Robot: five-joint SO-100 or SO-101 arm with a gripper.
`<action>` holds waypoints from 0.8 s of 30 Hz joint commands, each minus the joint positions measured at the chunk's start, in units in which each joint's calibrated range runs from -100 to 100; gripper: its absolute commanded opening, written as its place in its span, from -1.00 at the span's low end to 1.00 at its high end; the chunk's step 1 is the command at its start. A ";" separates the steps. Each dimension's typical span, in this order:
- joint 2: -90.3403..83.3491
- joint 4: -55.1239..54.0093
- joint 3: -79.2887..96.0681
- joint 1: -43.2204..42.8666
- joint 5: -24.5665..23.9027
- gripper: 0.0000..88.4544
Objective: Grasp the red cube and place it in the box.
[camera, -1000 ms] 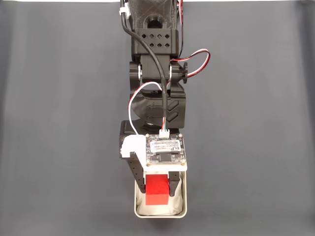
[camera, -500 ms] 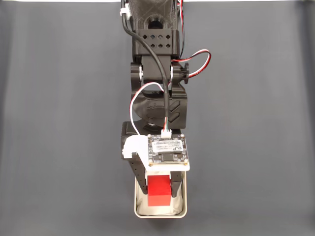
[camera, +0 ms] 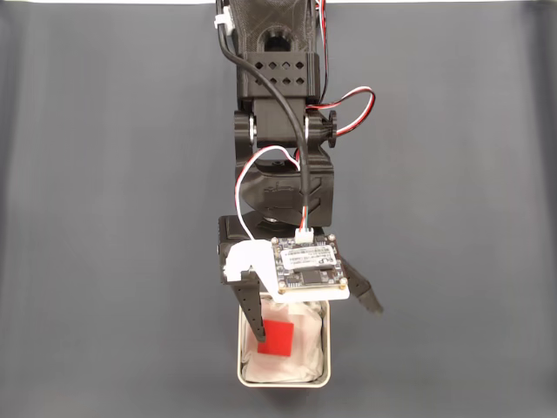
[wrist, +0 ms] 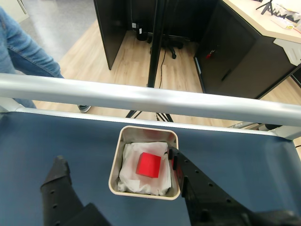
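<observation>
The black arm reaches down from the top edge of the dark mat (camera: 104, 218), over its middle. At the mat's bottom edge sits the box (camera: 327, 348) — a silvery-rimmed tin lined with white paper. The red cube (camera: 278, 338) lies on the lining, free of both fingers. The gripper (camera: 315, 324) hangs above with its 2 fingers spread wide — one over the box's left part, the other out past its right rim.

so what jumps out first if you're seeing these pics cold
The red cube stands out most, lying on white paper inside the small metal box at the near edge of the dark table. Above it the black gripper hangs with its jaws spread wide, one finger reaching into the box and the other out past its rim.
</observation>
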 commanded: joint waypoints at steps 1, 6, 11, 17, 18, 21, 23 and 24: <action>-2.73 -0.38 -0.94 -0.60 0.44 0.13; -2.90 -0.79 -0.48 -0.60 0.15 0.14; -2.99 -0.88 -0.39 -0.60 -0.24 0.14; -3.34 -1.61 0.70 -0.60 -0.10 0.13; -3.34 -1.61 0.80 -0.60 -0.10 0.13; -3.25 -2.02 0.80 -0.67 -0.10 0.13; -3.25 -2.11 0.80 -0.74 -0.15 0.13; -3.25 -2.11 0.80 -0.81 -0.15 0.13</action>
